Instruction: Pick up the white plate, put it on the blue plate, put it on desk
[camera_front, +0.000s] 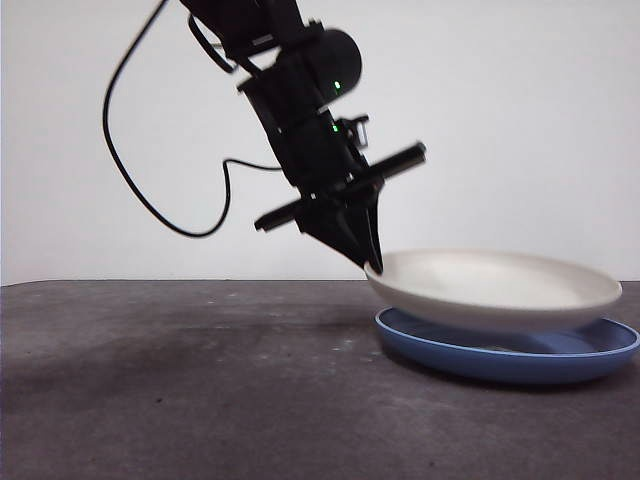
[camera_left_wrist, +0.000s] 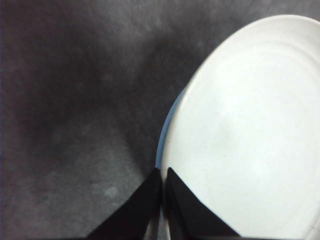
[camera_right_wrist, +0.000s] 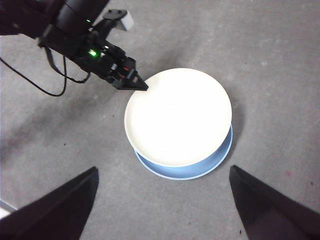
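Note:
The cream-white plate (camera_front: 495, 285) hangs tilted just above the blue plate (camera_front: 510, 350), which lies on the dark desk (camera_front: 180, 380). My left gripper (camera_front: 368, 262) is shut on the white plate's left rim, coming down from the upper left. In the left wrist view the two jaws pinch the white plate (camera_left_wrist: 250, 135) at its edge, my left gripper (camera_left_wrist: 162, 175) there, with a sliver of the blue plate (camera_left_wrist: 165, 130) showing beside it. From high above, the right wrist view shows the white plate (camera_right_wrist: 177, 115) over the blue plate (camera_right_wrist: 200, 167), the left gripper (camera_right_wrist: 140, 86) at its rim, and my right gripper (camera_right_wrist: 162, 200) open.
A black cable (camera_front: 130, 150) loops down from the left arm at the left of the front view. The desk (camera_right_wrist: 280, 75) spreads on all sides of the plates. A plain pale wall stands behind.

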